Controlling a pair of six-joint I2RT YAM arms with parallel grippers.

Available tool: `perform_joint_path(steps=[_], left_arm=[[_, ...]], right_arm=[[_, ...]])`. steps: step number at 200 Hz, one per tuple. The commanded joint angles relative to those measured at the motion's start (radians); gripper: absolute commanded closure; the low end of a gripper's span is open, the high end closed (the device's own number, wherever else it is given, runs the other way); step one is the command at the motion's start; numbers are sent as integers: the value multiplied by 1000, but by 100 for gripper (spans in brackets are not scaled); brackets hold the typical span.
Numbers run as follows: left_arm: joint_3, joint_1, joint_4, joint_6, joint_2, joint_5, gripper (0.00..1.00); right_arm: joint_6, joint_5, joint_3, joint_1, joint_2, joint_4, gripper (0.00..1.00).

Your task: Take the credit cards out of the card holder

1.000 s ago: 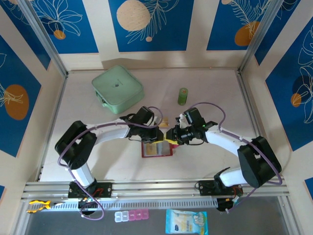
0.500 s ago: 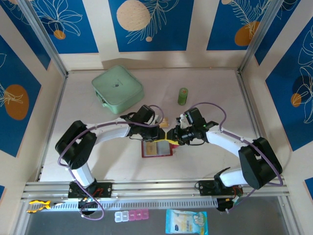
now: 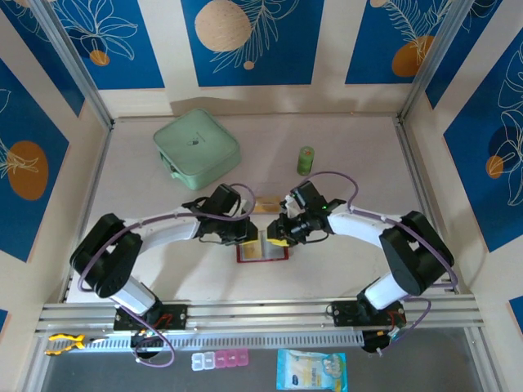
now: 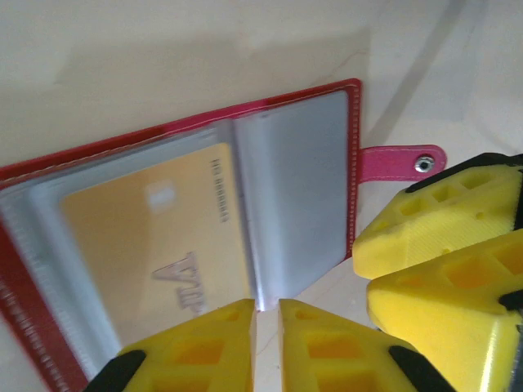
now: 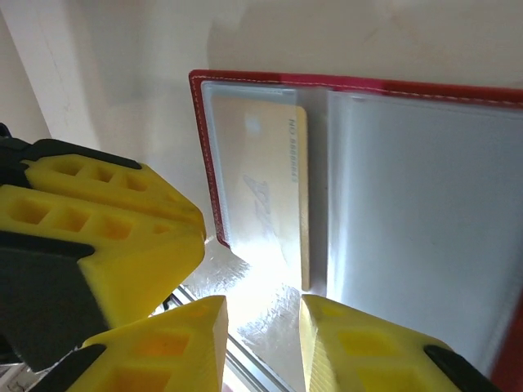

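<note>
Both arms swing in from the near left and near right and now sit over the far edge of the card holder (image 3: 263,251), which lies open and flat on the table. The left gripper (image 4: 265,314) has just squeezed down to a thin slit and, as far as I can judge, holds nothing. The right gripper (image 5: 260,314) straddles the crinkled plastic with its jaws apart, clamping nothing. A tan card (image 3: 263,204) lies on the table just beyond the holder, so one looks to be out already. The yellow-orange card (image 4: 155,237) pokes partly out of its sleeve, which makes it the next to be freed. Its face reads "VIP", plus "NO" and a row of digits too soft to read.
</note>
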Motion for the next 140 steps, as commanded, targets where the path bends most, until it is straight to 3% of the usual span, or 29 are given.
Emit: perform_joint_path(steps=[1,140], left_arm=[[-54,26,15,9,-39,-9,87],[-152,84,75,23,13,19,96]], right_arm=[[9,2,42,29,49,7,71],[-14,44,118,79,167,-17,74]])
